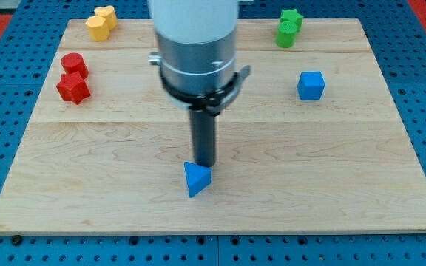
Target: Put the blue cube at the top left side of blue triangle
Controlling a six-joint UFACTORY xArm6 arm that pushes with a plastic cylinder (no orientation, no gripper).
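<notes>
The blue cube (310,85) sits on the wooden board (287,185) at the view's upper right. The blue triangle (196,179) lies near the board's lower middle. My tip (205,163) stands right at the triangle's top edge, touching or nearly touching it. The cube is far from the tip, up and to the view's right. The arm's grey body hides part of the board above the tip.
Two yellow blocks (101,21) sit at the top left. A red cylinder (73,64) and a red block (73,88) sit at the left. Two green blocks (289,28) sit at the top right, above the blue cube.
</notes>
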